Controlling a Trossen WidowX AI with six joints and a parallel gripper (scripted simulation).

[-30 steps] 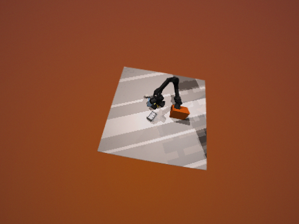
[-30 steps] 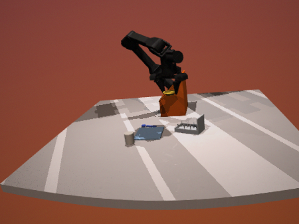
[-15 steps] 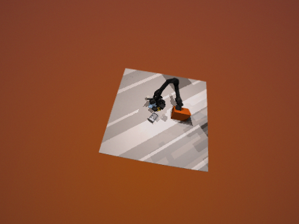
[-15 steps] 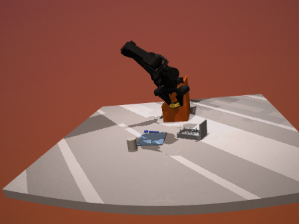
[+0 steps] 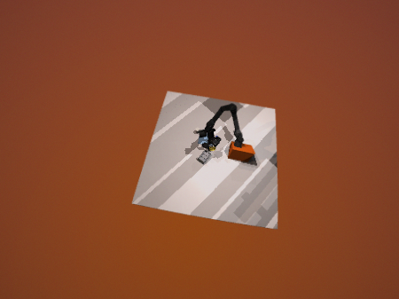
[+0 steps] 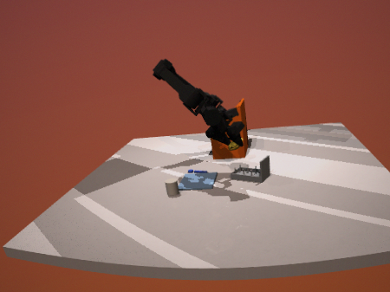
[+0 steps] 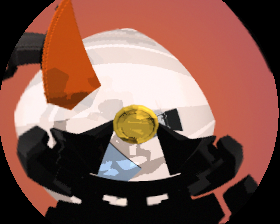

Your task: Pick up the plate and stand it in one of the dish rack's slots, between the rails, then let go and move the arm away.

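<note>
Clamping the yellow plate [image 5: 212, 148] [image 6: 234, 146] [image 7: 135, 124], the pincer [image 5: 212, 146] [image 6: 234, 143] [image 7: 135, 123] holds it above the worktop [image 5: 177, 175] [image 6: 143, 223] [image 7: 150, 75]. The grey dish rack [image 5: 204, 157] [image 6: 247, 178] stands right of the blue mat [image 6: 198, 181] [image 7: 118, 168] in the exterior view.

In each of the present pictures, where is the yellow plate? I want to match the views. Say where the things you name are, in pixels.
Top: just right of the blue mat [image 5: 203, 140] [image 6: 197, 181] [image 7: 117, 167], partly hidden by the pincer.
Exterior: the yellow plate [image 5: 212, 148] [image 6: 234, 146] [image 7: 135, 124] is right of centre, before the orange block.
Wrist: near the centre, between the pincer's dark fingers.
Shared landmark: the orange block [image 5: 241, 152] [image 6: 223, 150] [image 7: 67, 75].
</note>
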